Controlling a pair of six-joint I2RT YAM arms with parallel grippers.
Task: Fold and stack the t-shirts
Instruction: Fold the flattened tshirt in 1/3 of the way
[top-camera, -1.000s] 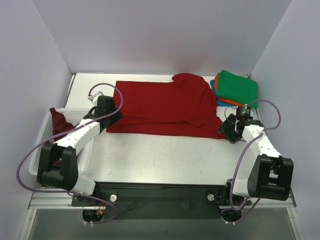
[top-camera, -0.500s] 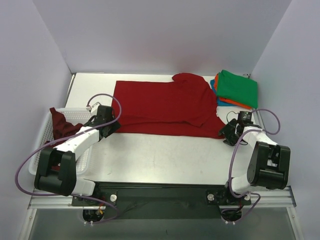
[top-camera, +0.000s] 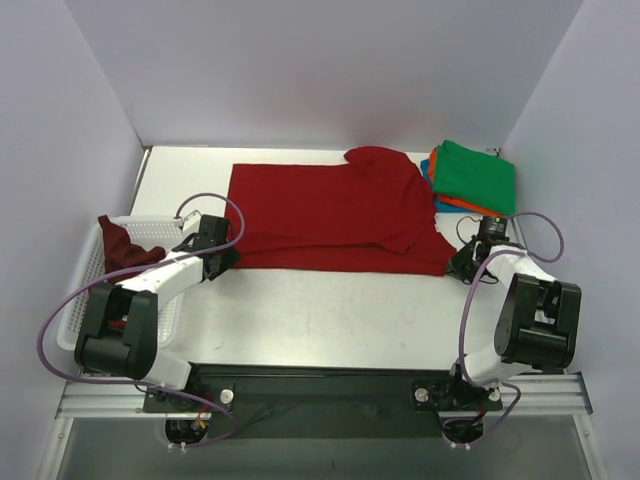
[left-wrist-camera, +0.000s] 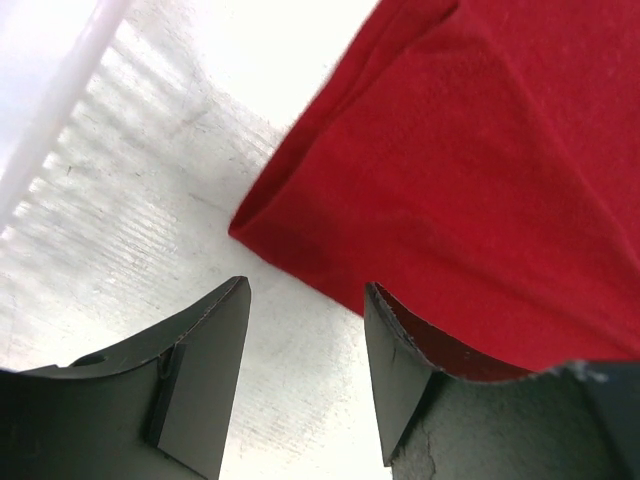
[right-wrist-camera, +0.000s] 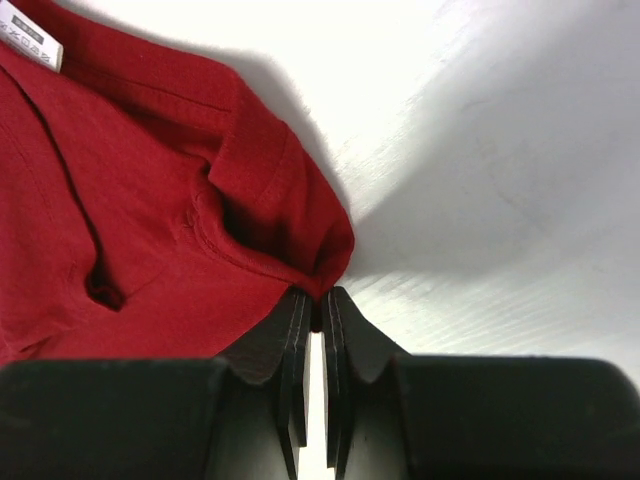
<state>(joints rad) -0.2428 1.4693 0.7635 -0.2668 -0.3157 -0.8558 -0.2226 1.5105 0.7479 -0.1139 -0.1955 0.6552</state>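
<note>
one bright red cloth t-shirt mid-frame, one maroon t-shirt left, three folded t-shirts upper right; left jaws wide, empty; right jaws pinch red corner.

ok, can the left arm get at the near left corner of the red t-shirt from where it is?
Probably yes. The left claw is open, and the red t-shirt corner lies on the table just ahead of it, with nothing in between.

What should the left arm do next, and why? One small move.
Probably ease the left gripper forward and close on the red t-shirt at its corner: the jaws stand open short of it, while the right gripper is shut on the other corner.
</note>
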